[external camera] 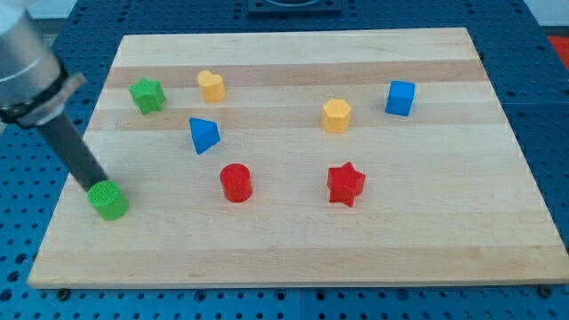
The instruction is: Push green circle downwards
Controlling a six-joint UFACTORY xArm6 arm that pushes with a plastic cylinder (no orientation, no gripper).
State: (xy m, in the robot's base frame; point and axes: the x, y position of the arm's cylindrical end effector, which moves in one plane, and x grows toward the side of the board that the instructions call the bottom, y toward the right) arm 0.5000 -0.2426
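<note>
The green circle (108, 200) is a short green cylinder near the left edge of the wooden board (293, 253), low in the view. My tip (94, 186) comes down from the view's upper left and sits at the circle's upper-left edge, touching or nearly touching it. The lowest part of the rod is partly hidden behind the circle.
A green star (147, 95) and a yellow heart (212, 85) lie at the upper left. A blue triangle (204, 135), red cylinder (236, 182), red star (346, 184), yellow hexagon (336, 116) and blue cube (400, 98) spread rightward. The board's left edge is close to the circle.
</note>
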